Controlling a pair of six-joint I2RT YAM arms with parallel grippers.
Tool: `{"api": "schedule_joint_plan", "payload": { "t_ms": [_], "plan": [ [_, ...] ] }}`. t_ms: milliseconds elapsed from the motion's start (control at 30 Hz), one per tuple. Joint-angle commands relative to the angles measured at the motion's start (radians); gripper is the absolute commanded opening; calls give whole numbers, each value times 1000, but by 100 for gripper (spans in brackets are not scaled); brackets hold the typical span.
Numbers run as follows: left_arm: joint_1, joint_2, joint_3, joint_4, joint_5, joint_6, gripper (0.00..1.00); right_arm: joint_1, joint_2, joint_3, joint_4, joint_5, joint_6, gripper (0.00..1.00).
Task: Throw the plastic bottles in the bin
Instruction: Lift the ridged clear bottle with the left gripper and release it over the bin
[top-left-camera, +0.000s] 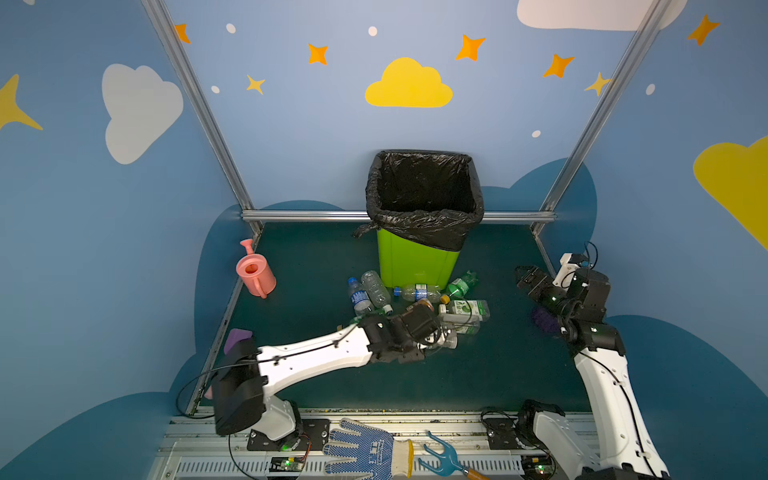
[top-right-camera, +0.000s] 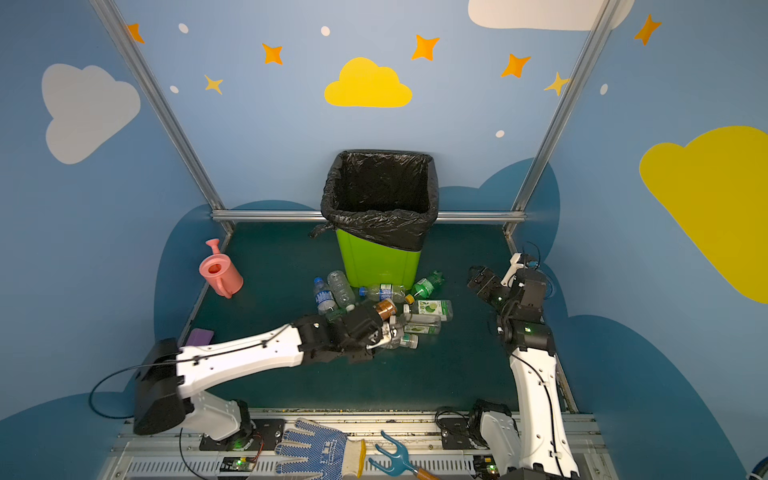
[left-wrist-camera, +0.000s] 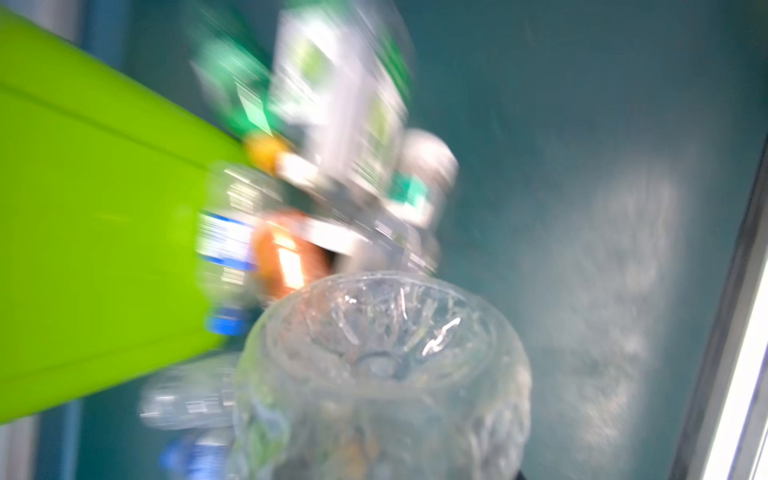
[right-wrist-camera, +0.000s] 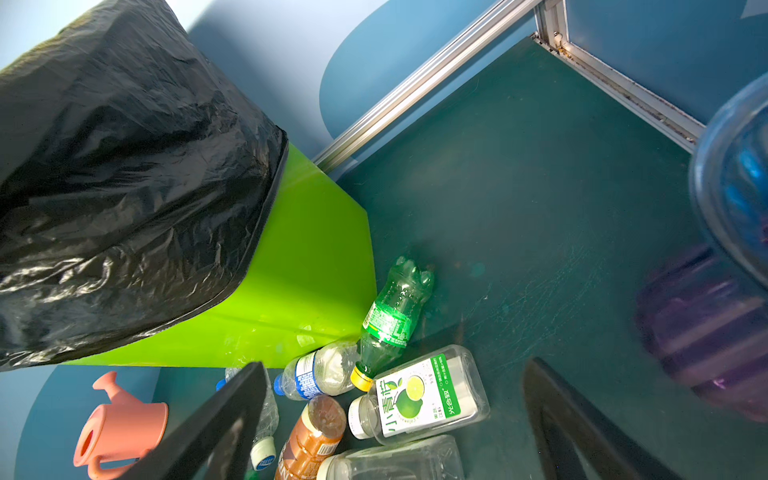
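The left end effector (top-right-camera: 390, 332) gripped a clear, fluted plastic bottle (left-wrist-camera: 382, 374); the right end effector (top-left-camera: 525, 276) stood wide open.

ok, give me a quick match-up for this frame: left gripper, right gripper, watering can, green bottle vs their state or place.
1 left gripper
2 right gripper
3 watering can
4 green bottle

a lying beside the bin
b open, empty
c shut on a clear bottle
d upright at the left edge of the mat

Pairs: 1-c, 2-b, 3-d, 4-a
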Motion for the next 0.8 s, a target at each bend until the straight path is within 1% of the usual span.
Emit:
{"api": "schedule_joint_plan", "payload": {
  "t_ms": [0,67,133,200,267,333,433,467,500,533,567,633,667,700,733,767],
  "plan": [
    [94,-157,132,155,-23,53,42,-4,5,3,31,-23,8,95],
    [156,-223,202,264,35,79,42,-4,5,3,33,-31,12,95],
    [218,-260,291,355,125,63,43,-4,3,4,32,-34,12,95],
    [292,-276,355,475,227,-2,43,-6,-4,3,30,-31,12,95],
    [354,-262,389,591,315,-72,44,-4,-11,3,27,-31,13,95],
    [400,-219,430,681,366,-141,45,-4,-18,7,25,-33,16,95],
    [452,-97,519,747,420,-271,47,-4,-28,7,26,-46,30,95],
    [466,-37,559,751,448,-321,48,-5,-32,6,30,-51,37,95],
    [474,26,610,734,444,-359,50,-4,-33,3,31,-57,43,95],
    [482,111,698,681,436,-396,52,-5,-34,1,34,-65,49,95],
    [491,207,798,606,374,-439,54,-4,-34,-4,39,-75,58,95],
    [508,389,1005,444,340,-534,57,-4,-30,-11,44,-95,67,95],
    [511,445,1086,390,364,-566,60,-4,-30,-10,40,-106,66,95],
    [511,468,1120,389,405,-570,63,-4,-33,-7,29,-112,60,95],
    [510,472,1125,431,474,-581,68,-5,-36,-4,12,-113,47,95],
    [508,458,1102,502,489,-603,75,-5,-42,-3,-3,-107,33,95]
  ]
}}
